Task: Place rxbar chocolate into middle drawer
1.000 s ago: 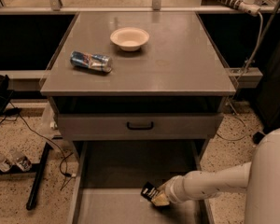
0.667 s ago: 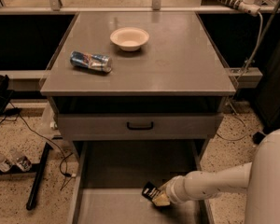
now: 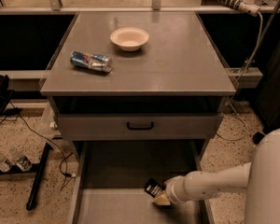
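The rxbar chocolate [image 3: 153, 188] is a small black bar with white lettering, tilted at the tip of my gripper [image 3: 160, 196] over the floor of the open middle drawer [image 3: 121, 171]. The gripper reaches in from the right on a white arm and is letting go of the bar low above the drawer's right half. The bar's rear end is hidden by the gripper.
A grey drawer front with a black handle [image 3: 140, 125] sits above the open drawer. On the tabletop lie a blue crushed can [image 3: 90, 61] and a white bowl [image 3: 129, 38]. Cables and a black pole [image 3: 39, 176] lie on the floor at left.
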